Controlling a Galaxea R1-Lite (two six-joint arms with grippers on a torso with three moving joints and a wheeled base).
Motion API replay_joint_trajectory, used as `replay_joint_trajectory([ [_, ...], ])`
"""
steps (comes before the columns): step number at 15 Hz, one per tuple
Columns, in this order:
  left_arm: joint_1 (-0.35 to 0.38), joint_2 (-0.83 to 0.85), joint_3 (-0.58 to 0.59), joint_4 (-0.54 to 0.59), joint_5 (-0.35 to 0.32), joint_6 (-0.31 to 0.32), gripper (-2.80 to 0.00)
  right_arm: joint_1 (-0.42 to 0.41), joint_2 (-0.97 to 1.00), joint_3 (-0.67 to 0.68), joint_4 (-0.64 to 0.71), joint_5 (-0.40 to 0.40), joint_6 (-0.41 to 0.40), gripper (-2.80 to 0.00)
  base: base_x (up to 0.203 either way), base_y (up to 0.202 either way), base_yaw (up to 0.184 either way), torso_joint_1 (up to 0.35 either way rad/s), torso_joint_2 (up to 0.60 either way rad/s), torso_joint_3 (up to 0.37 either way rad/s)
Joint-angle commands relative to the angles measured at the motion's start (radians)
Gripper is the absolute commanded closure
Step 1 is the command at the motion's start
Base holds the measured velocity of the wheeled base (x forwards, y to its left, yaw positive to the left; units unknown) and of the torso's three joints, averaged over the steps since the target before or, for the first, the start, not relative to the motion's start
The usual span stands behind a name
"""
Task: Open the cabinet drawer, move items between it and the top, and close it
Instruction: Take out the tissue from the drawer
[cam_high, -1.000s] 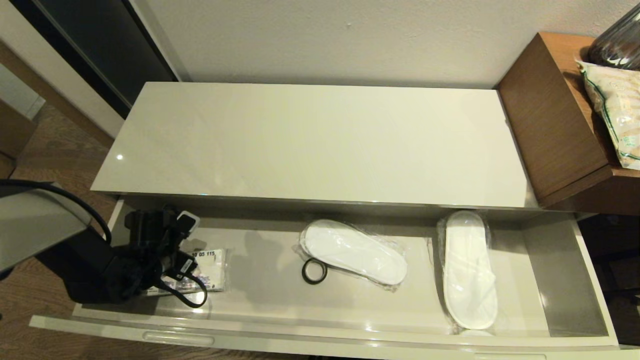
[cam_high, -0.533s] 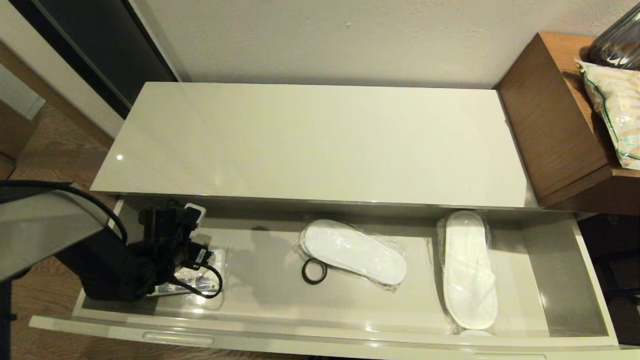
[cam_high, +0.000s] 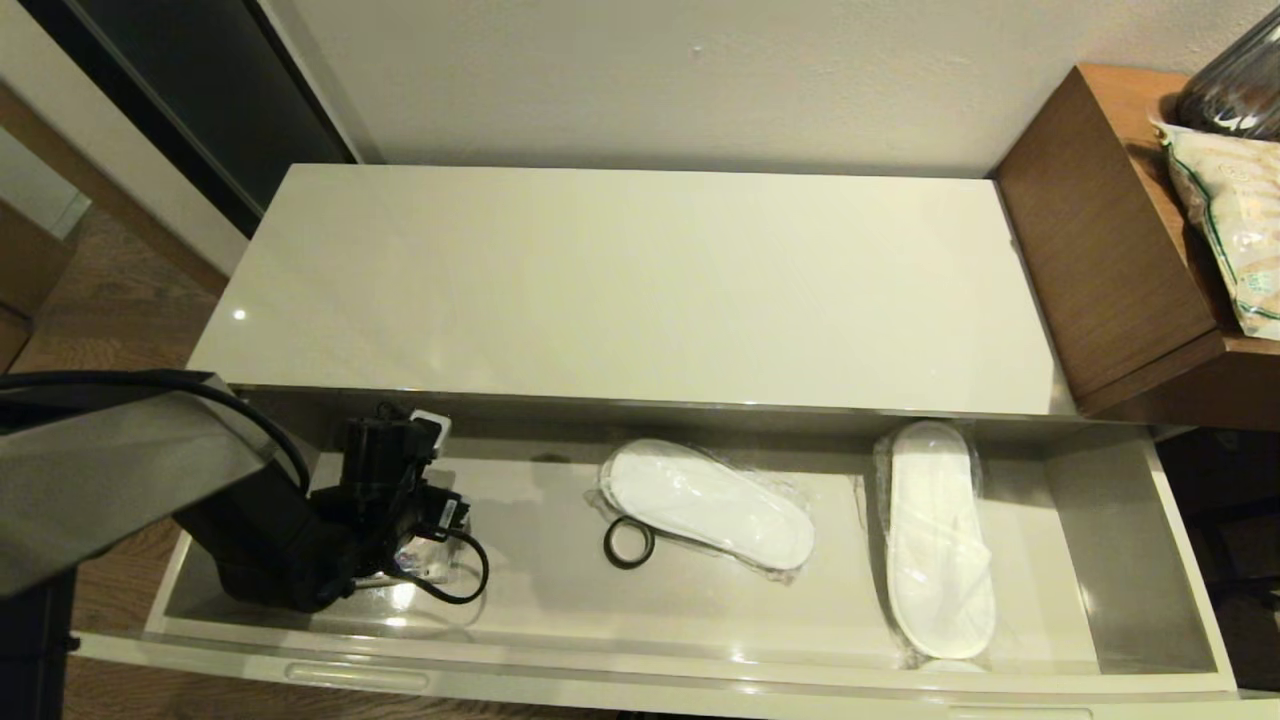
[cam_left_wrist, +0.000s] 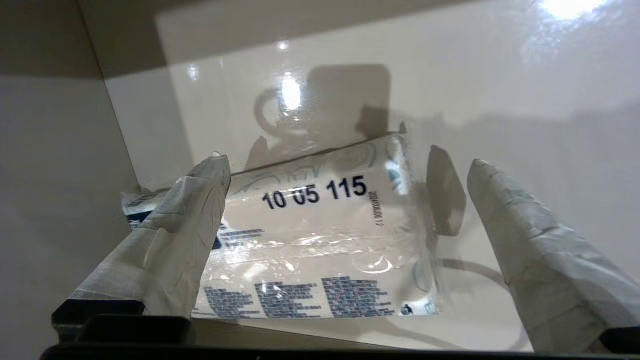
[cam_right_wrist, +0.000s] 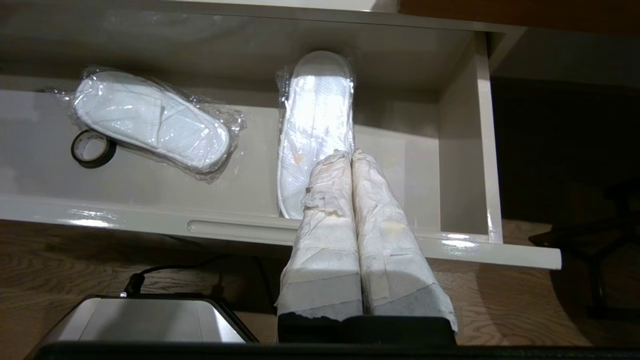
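The cabinet drawer (cam_high: 700, 615) stands pulled out below the glossy cream top (cam_high: 620, 290), which is bare. At the drawer's left end my left gripper (cam_high: 400, 470) reaches down inside, open. In the left wrist view the tissue pack (cam_left_wrist: 310, 240), marked "10 05 115", lies flat on the drawer floor between the fingers of the left gripper (cam_left_wrist: 347, 167). One fingertip (cam_left_wrist: 212, 172) is over the pack's end, the other stands beyond its opposite edge. In the head view the arm hides most of the pack. My right gripper (cam_right_wrist: 350, 154) is shut and empty, held before the drawer's right part.
Two plastic-wrapped white slippers (cam_high: 705, 503) (cam_high: 938, 540) and a black tape ring (cam_high: 628, 542) lie in the drawer. A taller brown wooden unit (cam_high: 1110, 240) with a bag (cam_high: 1230, 220) stands to the right. The left arm's black cable loop (cam_high: 465, 590) hangs over the drawer floor.
My left arm has moved to the right and further into the drawer. It now covers the tissue pack in the head view. Slippers and tape ring have not moved.
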Motion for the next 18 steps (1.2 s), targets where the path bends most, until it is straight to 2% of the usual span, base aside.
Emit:
replay_joint_trajectory([
  [1, -0.008, 0.012, -0.004, -0.005, 0.002, 0.004, -2.8, 0.0, -0.002, 0.0, 0.0, 0.0, 0.0, 0.0, 0.0, 0.0, 0.0, 0.0, 0.0, 0.0],
  [6, -0.008, 0.012, -0.011, -0.005, 0.004, 0.003, -2.8, 0.0, -0.002, 0.0, 0.0, 0.0, 0.0, 0.0, 0.0, 0.0, 0.0, 0.0, 0.0, 0.0],
  [9, -0.007, 0.024, -0.021, -0.006, 0.055, -0.023, -2.8, 0.0, -0.002, 0.0, 0.0, 0.0, 0.0, 0.0, 0.0, 0.0, 0.0, 0.0, 0.0, 0.0],
  [10, -0.007, 0.037, -0.04, -0.004, 0.088, -0.06, -2.8, 0.0, -0.002, 0.0, 0.0, 0.0, 0.0, 0.0, 0.0, 0.0, 0.0, 0.0, 0.0, 0.0],
  [13, -0.009, 0.075, -0.095, 0.019, 0.269, -0.239, -2.8, 0.0, -0.002, 0.0, 0.0, 0.0, 0.0, 0.0, 0.0, 0.0, 0.0, 0.0, 0.0, 0.0],
  [15, -0.014, 0.073, -0.085, 0.025, 0.299, -0.332, -2.8, 0.0, -0.002, 0.0, 0.0, 0.0, 0.0, 0.0, 0.0, 0.0, 0.0, 0.0, 0.0, 0.0],
  [17, -0.032, 0.077, -0.093, 0.069, 0.368, -0.431, -2.8, 0.0, -0.002, 0.0, 0.0, 0.0, 0.0, 0.0, 0.0, 0.0, 0.0, 0.0, 0.0, 0.0],
  [18, -0.039, 0.083, -0.102, 0.106, 0.377, -0.486, -2.8, 0.0, -0.002, 0.0, 0.0, 0.0, 0.0, 0.0, 0.0, 0.0, 0.0, 0.0, 0.0, 0.0],
])
